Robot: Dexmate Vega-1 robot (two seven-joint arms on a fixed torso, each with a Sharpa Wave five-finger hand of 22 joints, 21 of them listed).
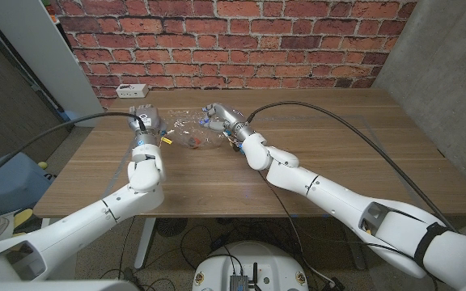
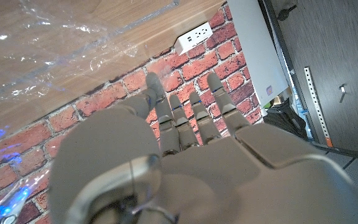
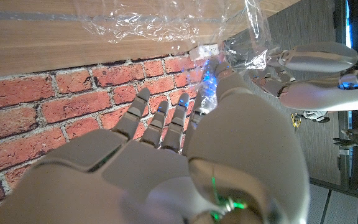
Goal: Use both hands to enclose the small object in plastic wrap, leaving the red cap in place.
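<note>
Arms reach in from both near corners and meet over the far middle of the brown wooden worktop [image 1: 314,174]. The grey left hand [image 1: 146,118] stands at one edge of the crinkled clear plastic wrap [image 1: 186,129], the grey right hand [image 1: 217,117] at the opposite edge. In the left wrist view the left hand [image 2: 185,124] has its fingers extended side by side, holding the edge of the wrap. In the right wrist view the right hand [image 3: 166,124] also has fingers extended; whether its thumb pinches the wrap [image 3: 166,28] I cannot tell. The small object with a red part [image 1: 193,145] lies on the wrap between the hands, nearer the robot; too small to tell its long axis. A white power strip [image 1: 131,90] lies at the far left worktop edge.
</note>
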